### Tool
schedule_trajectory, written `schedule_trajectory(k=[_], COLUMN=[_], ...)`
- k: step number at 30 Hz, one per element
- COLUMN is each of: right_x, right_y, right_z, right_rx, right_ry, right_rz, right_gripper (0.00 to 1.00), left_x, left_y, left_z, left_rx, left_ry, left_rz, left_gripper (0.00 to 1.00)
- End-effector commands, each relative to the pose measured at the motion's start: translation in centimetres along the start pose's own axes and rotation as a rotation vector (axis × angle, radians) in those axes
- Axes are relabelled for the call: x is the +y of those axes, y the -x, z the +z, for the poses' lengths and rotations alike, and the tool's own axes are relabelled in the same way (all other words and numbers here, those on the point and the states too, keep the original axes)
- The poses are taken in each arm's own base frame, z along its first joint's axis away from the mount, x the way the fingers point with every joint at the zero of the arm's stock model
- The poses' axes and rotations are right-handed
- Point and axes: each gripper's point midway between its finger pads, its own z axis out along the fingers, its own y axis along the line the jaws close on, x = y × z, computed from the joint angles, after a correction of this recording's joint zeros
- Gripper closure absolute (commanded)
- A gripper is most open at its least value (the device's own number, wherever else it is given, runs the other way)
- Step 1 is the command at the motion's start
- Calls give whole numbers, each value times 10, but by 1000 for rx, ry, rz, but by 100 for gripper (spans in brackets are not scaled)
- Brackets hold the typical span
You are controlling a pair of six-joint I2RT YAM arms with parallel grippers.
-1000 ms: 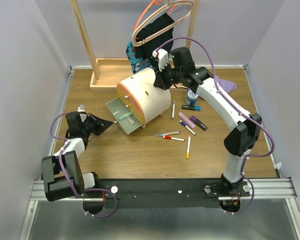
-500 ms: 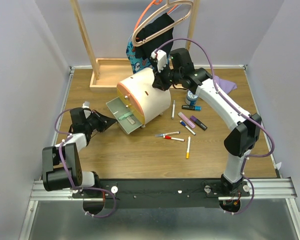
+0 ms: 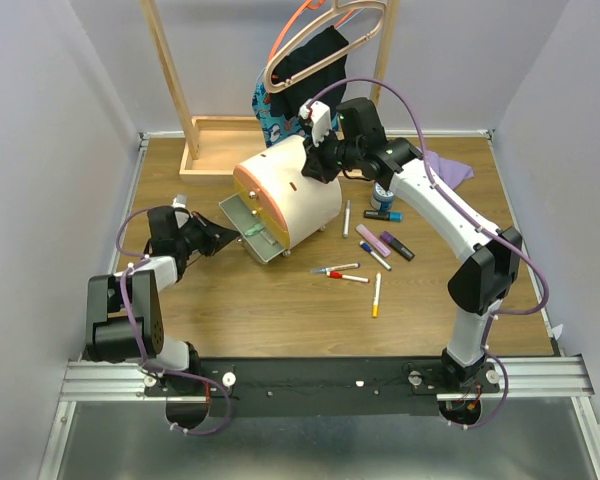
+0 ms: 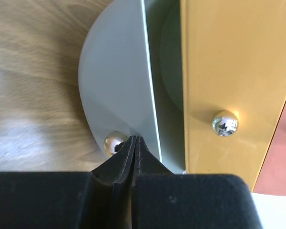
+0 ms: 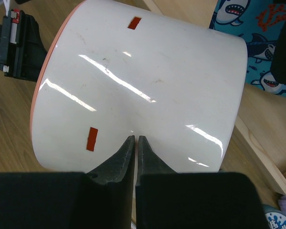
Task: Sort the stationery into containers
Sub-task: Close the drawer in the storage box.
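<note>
The cream drum-like chest (image 3: 295, 190) stands mid-table with its grey-green bottom drawer (image 3: 242, 222) pulled out; a green eraser (image 3: 252, 232) and a grey eraser (image 3: 263, 241) lie in it. My left gripper (image 3: 220, 240) is shut, its tips (image 4: 134, 139) against the drawer front (image 4: 114, 86) beside its chrome knob (image 4: 112, 144). The yellow drawer (image 4: 229, 71) is closed. My right gripper (image 3: 320, 160) is shut, its tips (image 5: 135, 138) resting on the chest's white shell (image 5: 148, 81). Pens and markers (image 3: 373, 240) and a blue-and-white jar (image 3: 384, 191) lie on the table right of the chest.
A wooden rack base (image 3: 208, 160) stands behind the chest, with clothes on hangers (image 3: 310, 60) above it. A purple cloth (image 3: 450, 168) lies at the far right. A red-capped pen (image 3: 340, 273) and an orange-tipped pen (image 3: 376, 295) lie nearer the front.
My left gripper has moved right up to the drawer front, and the drawer has slid in a little. The right arm has barely moved.
</note>
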Motion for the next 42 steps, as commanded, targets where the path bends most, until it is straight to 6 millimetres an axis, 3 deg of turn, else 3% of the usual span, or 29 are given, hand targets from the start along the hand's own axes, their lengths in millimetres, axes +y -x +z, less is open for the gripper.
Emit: schedule_trajectory(k=[1, 13, 23, 28, 31, 33, 35, 38, 42], right_x=[10, 10, 8, 6, 6, 5, 4, 3, 3], right_y=[-24, -26, -28, -29, -30, -28, -31, -32, -33], right_z=[6, 7, 9, 7, 6, 3, 3, 2, 2], right_rx=[72, 77, 84, 86, 90, 87, 93, 95, 97], right_ry=[32, 30, 18, 8, 3, -5, -9, -14, -15], right_rz=[11, 15, 13, 7, 5, 0, -1, -9, -13], right_gripper=[86, 87, 86, 86, 87, 86, 86, 86, 86], left_x=[-15, -20, -40, -38, -36, -31, -33, -49, -74], left_y=[2, 4, 12, 9, 7, 3, 5, 7, 6], left_z=[11, 35, 61, 64, 54, 41, 21, 5, 0], left_rx=[14, 56, 90, 104, 120, 138, 133, 117, 98], left_ry=[-37, -47, -82, -77, -44, -6, 22, -34, -175], left_rz=[36, 44, 66, 53, 30, 3, -3, 78, 64], left_gripper=[91, 90, 90, 90, 89, 81, 63, 44, 37])
